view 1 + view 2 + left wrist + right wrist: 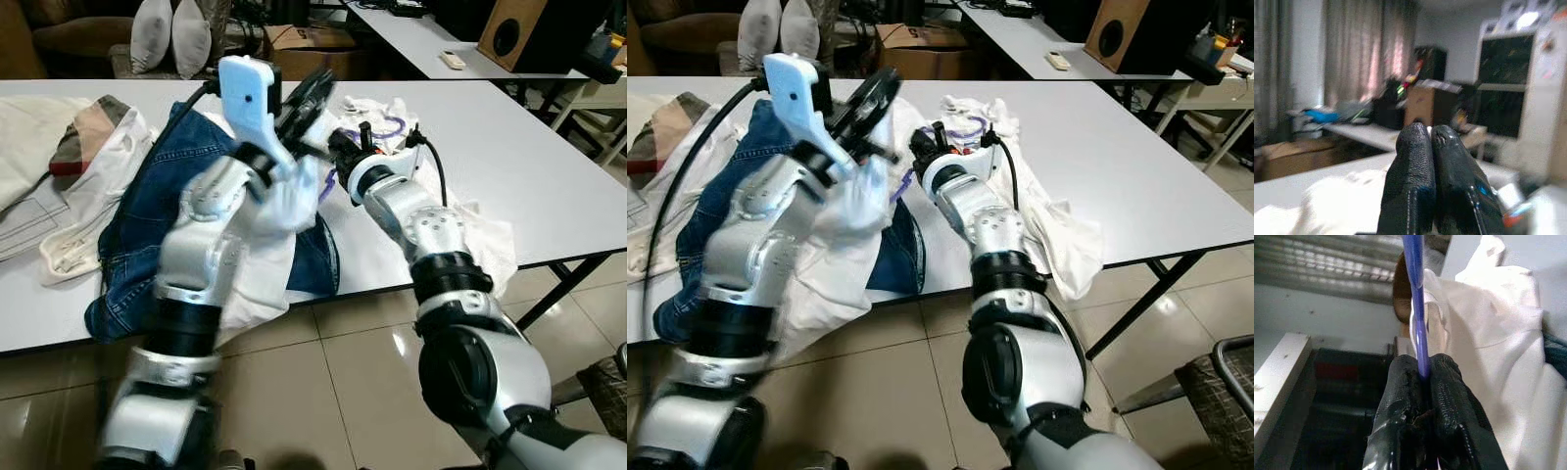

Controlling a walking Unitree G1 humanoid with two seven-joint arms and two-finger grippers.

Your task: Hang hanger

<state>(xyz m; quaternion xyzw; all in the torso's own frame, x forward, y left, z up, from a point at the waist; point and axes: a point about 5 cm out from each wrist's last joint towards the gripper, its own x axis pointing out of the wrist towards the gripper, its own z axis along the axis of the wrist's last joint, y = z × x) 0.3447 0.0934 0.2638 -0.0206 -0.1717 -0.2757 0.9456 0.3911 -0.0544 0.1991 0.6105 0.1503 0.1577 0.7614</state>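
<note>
Thin purple plastic hanger (pixel 1415 293): pinched between the pressed-together jaws of the right gripper (pixel 1422 377), above the white tabletop (pixel 509 147), with a white cotton garment (pixel 1488 333) draped on it. Left gripper (pixel 1432 147) raised over the blue denim jeans (pixel 147 186), jaws pressed together, nothing visible between them. Judgement: hanger is light, stiff but slender and slick; garment soft and prone to sliding off. Best grip looks to be near the hook's base.
</note>
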